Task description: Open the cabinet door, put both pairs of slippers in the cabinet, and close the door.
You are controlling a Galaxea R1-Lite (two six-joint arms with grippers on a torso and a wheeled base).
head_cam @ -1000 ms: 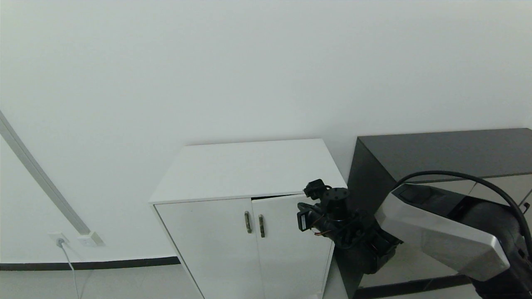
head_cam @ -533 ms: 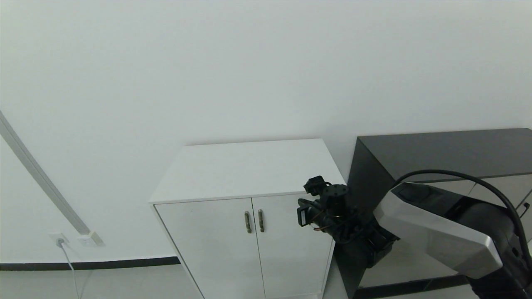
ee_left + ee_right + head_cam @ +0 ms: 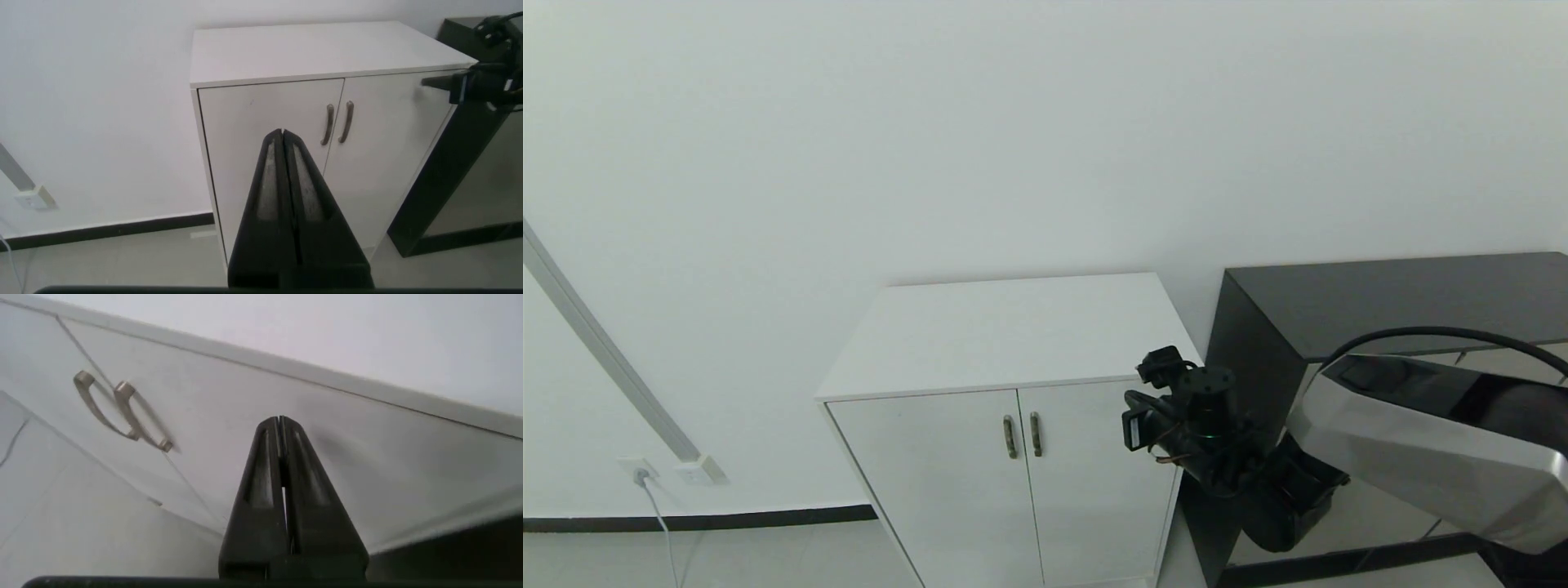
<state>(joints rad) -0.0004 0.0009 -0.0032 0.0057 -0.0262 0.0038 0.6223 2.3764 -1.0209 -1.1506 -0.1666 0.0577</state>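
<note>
The white cabinet (image 3: 1013, 331) stands against the wall with both doors closed. Its two metal handles (image 3: 1023, 435) sit side by side at the middle seam. My right arm's wrist (image 3: 1184, 425) is level with the upper right corner of the right door (image 3: 1094, 482). In the right wrist view my right gripper (image 3: 280, 423) is shut and empty, its tip close to the right door (image 3: 351, 433), with the handles (image 3: 122, 412) off to one side. My left gripper (image 3: 282, 133) is shut and empty, held back from the left door (image 3: 245, 155).
A black cabinet (image 3: 1380, 298) stands directly right of the white one. To the left on the wall, a slanted cable duct (image 3: 605, 351) leads down to a socket (image 3: 637, 471) with a plugged-in cord. Open floor (image 3: 122, 261) lies in front of the cabinet.
One second ago the right door stood slightly ajar at its top edge; it is closed now. My right arm has since drawn back a little to the right.
</note>
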